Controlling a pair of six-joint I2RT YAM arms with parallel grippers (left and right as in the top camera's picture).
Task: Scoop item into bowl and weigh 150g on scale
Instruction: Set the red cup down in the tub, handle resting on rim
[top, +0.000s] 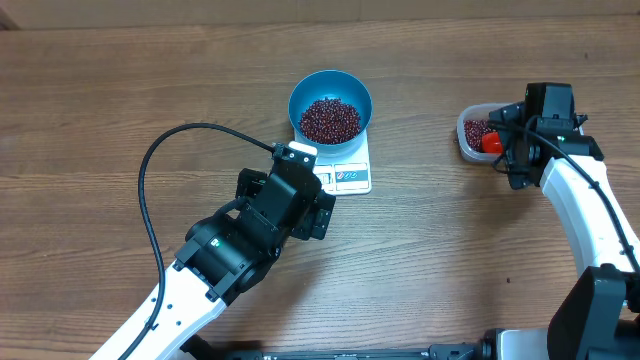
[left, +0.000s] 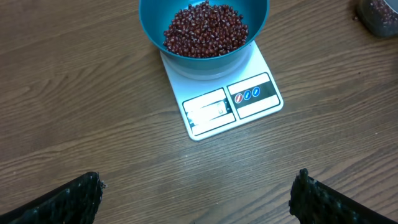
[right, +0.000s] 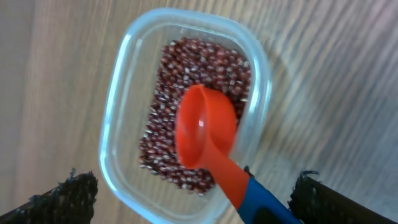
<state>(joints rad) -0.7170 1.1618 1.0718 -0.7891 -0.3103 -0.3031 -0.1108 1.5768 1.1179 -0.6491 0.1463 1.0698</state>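
Beans (top: 330, 119) lie in two places: a heap in the blue bowl (top: 297, 100) near the middle of the wooden table (top: 90, 90), and more in a clear tub (right: 118, 137) at the right.

At the left, the left gripper (left: 198, 198) hovers over bare wood just in front of the scale (left: 214, 109), its jaws spread wide and holding nothing. A black cable (top: 145, 190) loops beside its arm.

The bowl sits on the far part of the white scale, leaving the display and the blue markings uncovered. The reading on the display is too faint to make out.

Well to the right, the tub holds an orange-red scoop (right: 205, 134); its cup rests on the beans and its blue handle leans over the tub's rim. The right gripper (right: 193, 196) hangs above the tub with its jaws wide apart on either side of the handle, gripping nothing.
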